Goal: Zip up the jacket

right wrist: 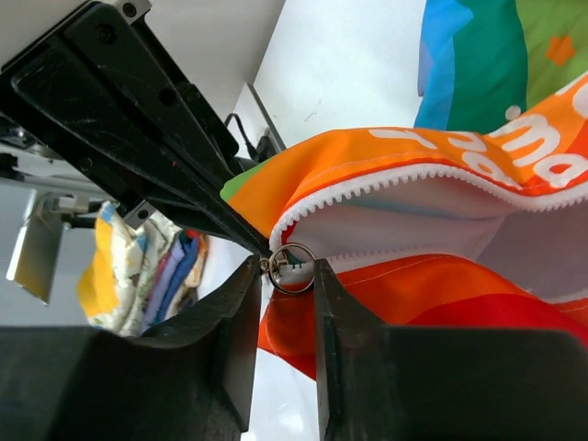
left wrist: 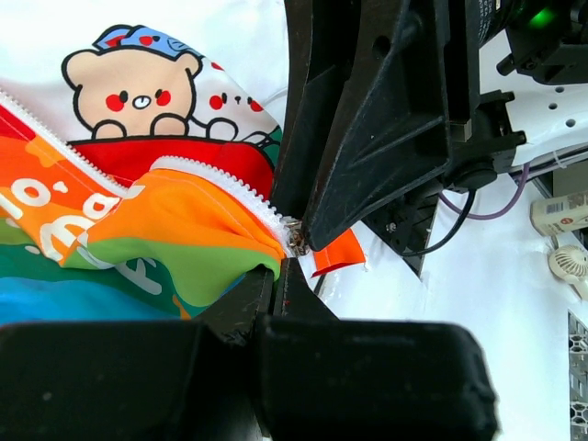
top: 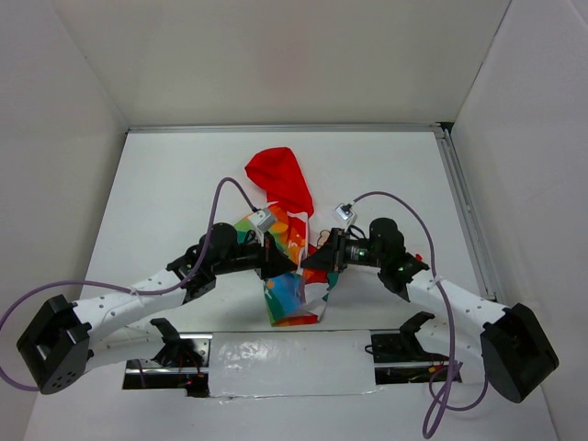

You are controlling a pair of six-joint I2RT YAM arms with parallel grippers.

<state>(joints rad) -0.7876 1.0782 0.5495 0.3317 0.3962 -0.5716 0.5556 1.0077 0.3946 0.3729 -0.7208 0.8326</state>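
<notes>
Top external view: at the near edge of the table, a white taped strip is seen between the two arm bases. Just beyond it, at mid-table, the jacket is found, with its rainbow-striped end nearest the bases. Above that end the left gripper and the right gripper are brought tip to tip, one from each side. In the left wrist view, the left fingers are pressed together on the orange hem of the jacket, just below the end of the zipper teeth. The right wrist view shows a small metal pull ring pinched between the right fingers, so that claw is clenched on the ring (only a narrow slot is left between the jaws). From the ring the two rows of teeth are spread apart, and the front is seen to be open. Farther along, a bear print is shown on the white body. Farthest from the bases, the red hood is laid flat on the table.
</notes>
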